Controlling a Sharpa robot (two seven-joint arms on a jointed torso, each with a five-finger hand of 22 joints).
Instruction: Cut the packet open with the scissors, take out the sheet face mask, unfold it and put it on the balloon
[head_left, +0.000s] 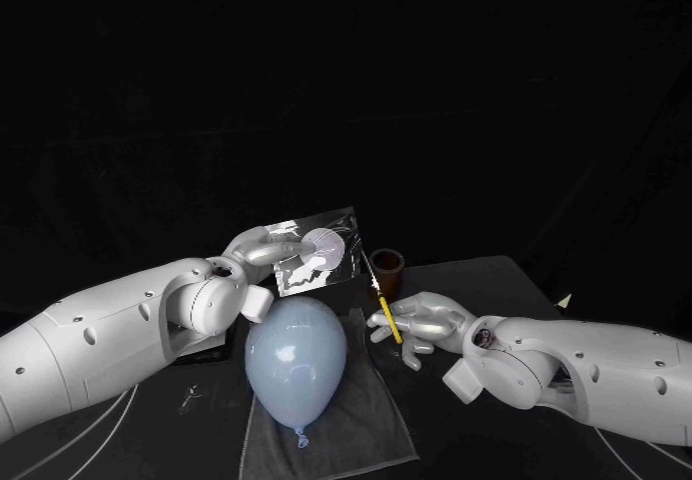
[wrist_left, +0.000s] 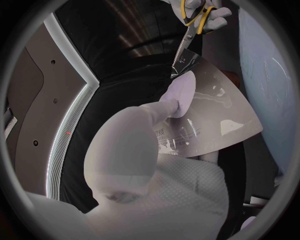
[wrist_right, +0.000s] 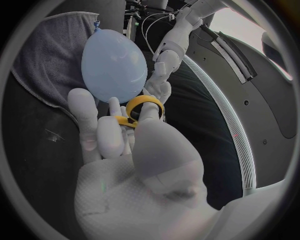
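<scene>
The head view looks forward and moderately down on the table (head_left: 498, 285) from above, farther back than the others. The left wrist view sits close behind the left hand (wrist_left: 144, 165), facing the packet (wrist_left: 215, 115) and the scissors (wrist_left: 185, 42) beyond (both also in the head view). The right wrist view, close behind the right hand (wrist_right: 131, 165), faces the balloon (wrist_right: 115, 65), shared with the head view.
</scene>
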